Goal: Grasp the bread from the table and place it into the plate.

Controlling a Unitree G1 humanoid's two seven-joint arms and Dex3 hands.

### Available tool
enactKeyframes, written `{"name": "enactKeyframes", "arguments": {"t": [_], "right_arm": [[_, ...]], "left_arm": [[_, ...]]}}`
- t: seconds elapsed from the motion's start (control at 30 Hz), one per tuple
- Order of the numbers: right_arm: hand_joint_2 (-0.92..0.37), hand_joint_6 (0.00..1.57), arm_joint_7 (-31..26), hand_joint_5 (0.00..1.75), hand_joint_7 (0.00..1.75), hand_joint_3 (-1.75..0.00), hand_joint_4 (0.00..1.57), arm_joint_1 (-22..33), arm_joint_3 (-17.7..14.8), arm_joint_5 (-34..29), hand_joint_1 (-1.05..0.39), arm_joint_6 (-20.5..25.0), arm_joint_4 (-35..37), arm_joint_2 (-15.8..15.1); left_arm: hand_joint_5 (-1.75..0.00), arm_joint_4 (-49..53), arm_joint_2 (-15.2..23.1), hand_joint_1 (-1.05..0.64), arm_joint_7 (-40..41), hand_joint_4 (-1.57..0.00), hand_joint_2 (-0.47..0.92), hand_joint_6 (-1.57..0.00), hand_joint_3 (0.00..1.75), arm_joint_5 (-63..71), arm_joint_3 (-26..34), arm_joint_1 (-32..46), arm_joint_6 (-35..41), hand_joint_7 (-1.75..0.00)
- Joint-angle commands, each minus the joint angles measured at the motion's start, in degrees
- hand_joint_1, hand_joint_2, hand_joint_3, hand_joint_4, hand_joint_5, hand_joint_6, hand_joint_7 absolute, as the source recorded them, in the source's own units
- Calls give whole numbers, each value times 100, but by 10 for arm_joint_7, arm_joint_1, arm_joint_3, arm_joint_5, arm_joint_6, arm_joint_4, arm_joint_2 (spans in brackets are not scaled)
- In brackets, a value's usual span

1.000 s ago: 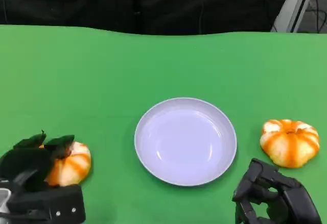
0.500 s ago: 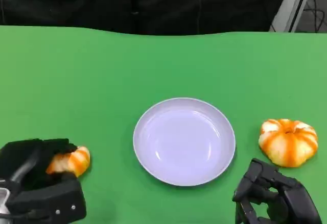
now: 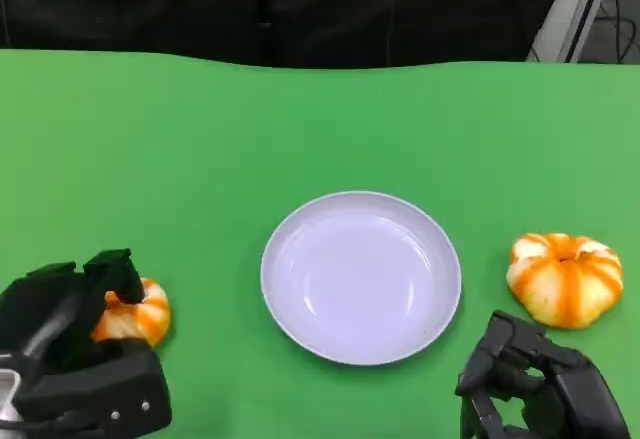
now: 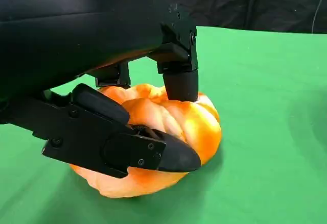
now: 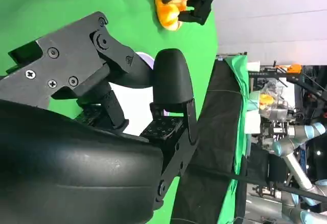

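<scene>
A green table (image 3: 200,139) is covered centrally by a white plate (image 3: 360,277). At the near left, a bread (image 3: 137,314) is gripped on the cloth by the left hand (image 3: 70,344). Another bread (image 3: 565,279) is seen right. The right hand (image 3: 530,389) is curled in, holding nothing.

A robotics lab, not a home: plain green cloth (image 3: 200,139) over the table, black curtain (image 3: 300,9) along the far side, metal frame (image 3: 575,9) at far right, other robot arms (image 5: 294,137) and cabled equipment in the background.
</scene>
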Motion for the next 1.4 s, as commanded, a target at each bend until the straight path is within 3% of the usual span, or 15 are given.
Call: {"name": "enactKeyframes", "arguments": {"t": [0.03,0.4,0.9,1.4], "right_arm": [[-61,75,3,175,153,-112,81,3,-6,8,-13,-4,-4,-6],[-62,76,6,175,153,-112,81,2,-7,13,-14,-2,-3,-5],[-61,76,7,175,153,-112,82,-4,-10,14,-12,-5,7,-5],[-61,76,-1,175,153,-112,81,3,-4,5,-12,-4,0,0]], "left_arm": [[-175,-3,14,-13,26,-61,92,-47,25,5,7,3,-13,-175],[-175,-30,14,-14,28,-58,92,-47,29,1,21,3,-14,-175],[-175,-159,9,-13,-18,-60,92,-49,34,10,24,-6,-8,-175],[-175,-167,-68,-16,-73,-59,92,-51,30,32,-32,-125,-10,-173]]}}
